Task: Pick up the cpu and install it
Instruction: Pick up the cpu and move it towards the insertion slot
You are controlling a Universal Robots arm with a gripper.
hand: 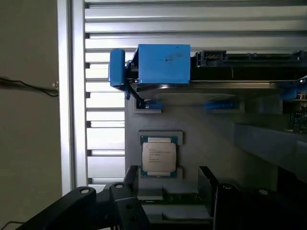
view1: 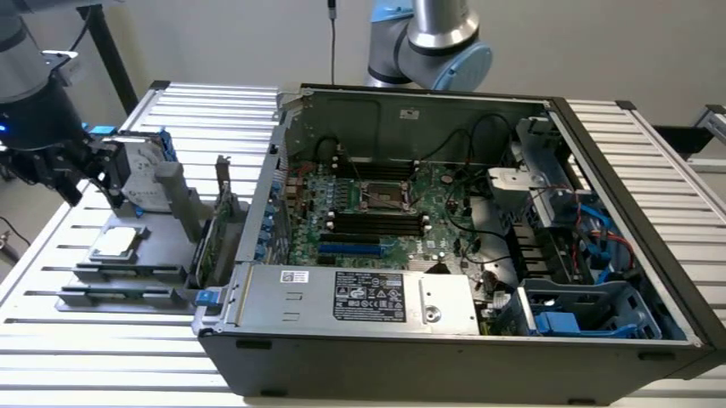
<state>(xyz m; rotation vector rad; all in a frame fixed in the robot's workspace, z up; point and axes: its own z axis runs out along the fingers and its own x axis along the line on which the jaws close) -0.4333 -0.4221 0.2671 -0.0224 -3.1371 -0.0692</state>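
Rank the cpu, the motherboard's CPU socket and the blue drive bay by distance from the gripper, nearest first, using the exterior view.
1. cpu, on the grey tray by the gripper.
2. CPU socket, middle of the motherboard.
3. blue drive bay, at the exterior view's right.

A robotics lab or test workshop is indicated: an opened computer case (view1: 454,344) with its motherboard (view1: 386,212) exposed is laid on a slatted aluminium table (view1: 68,361), loose parts are held in a grey fixture (view1: 80,299), and 2 arms are seen, a robot arm (view1: 437,38) behind the case and a 2nd arm (view1: 29,85) at the table's edge, before a plain white wall (view1: 227,42).
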